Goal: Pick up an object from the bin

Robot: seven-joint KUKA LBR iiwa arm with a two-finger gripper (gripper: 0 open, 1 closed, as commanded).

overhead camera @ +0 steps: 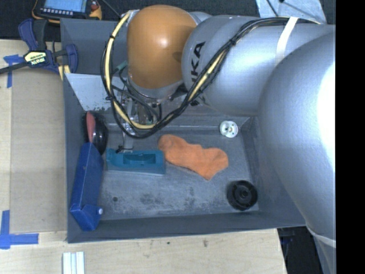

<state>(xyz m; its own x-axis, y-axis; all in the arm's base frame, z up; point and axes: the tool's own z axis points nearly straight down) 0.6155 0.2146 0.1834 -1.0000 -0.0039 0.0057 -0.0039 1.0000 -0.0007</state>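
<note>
progress: early, nothing lifted | gripper (125, 142) low over the left end of the teal flat rectangular plastic block (138, 162) | claw opening: cannot tell | block on the floor of the grey metal bin (171, 224), left of middle, just beside the crumpled orange cloth (197, 157) | left: grasp, lift

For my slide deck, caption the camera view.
KUKA arm's gripper hangs over a teal block beside an orange cloth in the grey bin.

The pincer (126, 144) hangs over a teal block (137, 162) beside an orange cloth (197, 157).
</note>
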